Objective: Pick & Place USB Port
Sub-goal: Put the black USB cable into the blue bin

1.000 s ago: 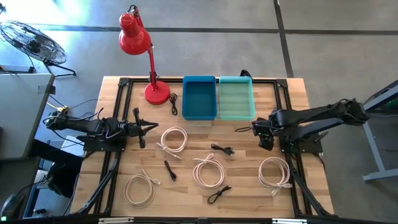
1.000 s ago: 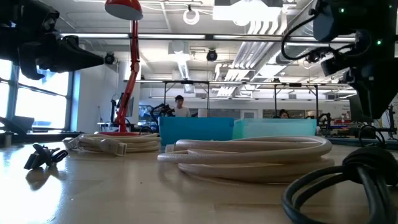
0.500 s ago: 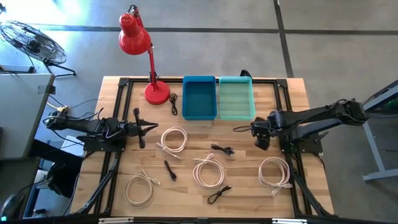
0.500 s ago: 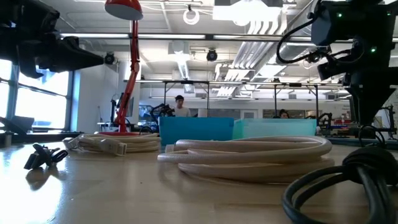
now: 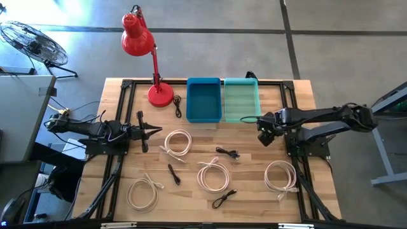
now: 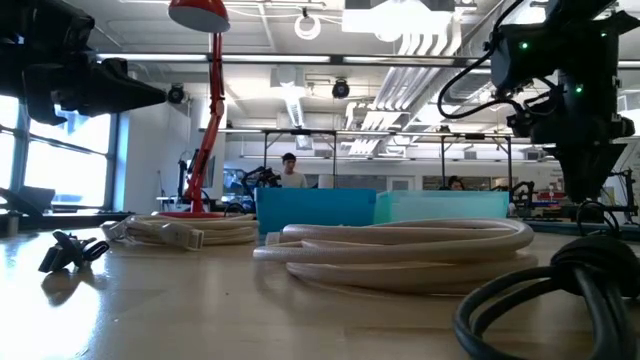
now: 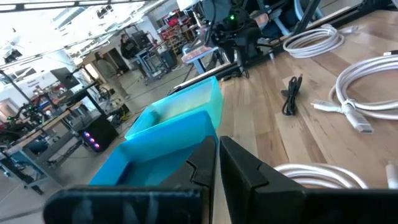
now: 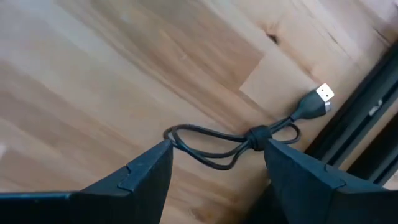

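A small black USB cable (image 8: 233, 144), looped and tied at its middle, lies flat on the wood, its silver plug (image 8: 323, 94) next to a black table rail. My right gripper (image 8: 217, 147) hangs open above it, pointing down, one finger over each end of the loop and touching nothing. In the high view this gripper (image 5: 264, 132) is just in front of the teal bin (image 5: 241, 100) and hides the cable. My left gripper (image 5: 152, 131) waits shut and level at the table's left, also seen in its own wrist view (image 7: 216, 152).
A blue bin (image 5: 204, 100) stands beside the teal one at the far edge, and a red lamp (image 5: 152, 63) to their left. Several white cable coils (image 5: 213, 175) and small black cables (image 5: 227, 152) lie across the middle and near side.
My right gripper has swung a little toward the table's far edge and the teal bin, and has rolled about its downward-pointing axis. Its fingers have stayed open.
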{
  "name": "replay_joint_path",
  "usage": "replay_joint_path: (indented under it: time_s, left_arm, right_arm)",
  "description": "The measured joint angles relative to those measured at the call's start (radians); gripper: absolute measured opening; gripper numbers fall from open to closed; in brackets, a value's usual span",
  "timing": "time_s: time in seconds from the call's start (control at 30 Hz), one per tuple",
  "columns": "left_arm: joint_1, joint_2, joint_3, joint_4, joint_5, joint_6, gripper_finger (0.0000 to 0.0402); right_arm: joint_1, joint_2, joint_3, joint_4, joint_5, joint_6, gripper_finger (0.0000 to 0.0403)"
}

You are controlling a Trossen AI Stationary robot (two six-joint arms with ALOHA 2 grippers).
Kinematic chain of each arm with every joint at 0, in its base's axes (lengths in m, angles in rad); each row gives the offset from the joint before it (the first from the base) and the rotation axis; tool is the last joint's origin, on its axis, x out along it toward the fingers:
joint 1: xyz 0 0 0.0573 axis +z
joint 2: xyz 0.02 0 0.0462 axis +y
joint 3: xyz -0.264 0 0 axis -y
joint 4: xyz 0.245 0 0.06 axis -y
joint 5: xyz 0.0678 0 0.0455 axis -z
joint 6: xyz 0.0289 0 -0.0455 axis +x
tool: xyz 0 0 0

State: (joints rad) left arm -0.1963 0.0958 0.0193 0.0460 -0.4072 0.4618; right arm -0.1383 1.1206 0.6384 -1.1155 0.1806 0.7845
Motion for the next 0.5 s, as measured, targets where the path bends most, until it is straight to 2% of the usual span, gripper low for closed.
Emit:
replay_joint_path:
  time_s: [0.13, 0.5]
  left_arm:
    - [0.0, 0.0, 0.0, -0.001, 0.0, 0.0, 0.0019]
    - [0.0, 0.0, 0.0, -0.003, 0.0, 0.0, 0.0019]
  right_arm:
    - [-0.001, 0.0, 0.0, -0.002, -0.04, -0.082, 0.0245]
    - [-0.001, 0.0, 0.0, -0.002, -0.068, -0.076, 0.0245]
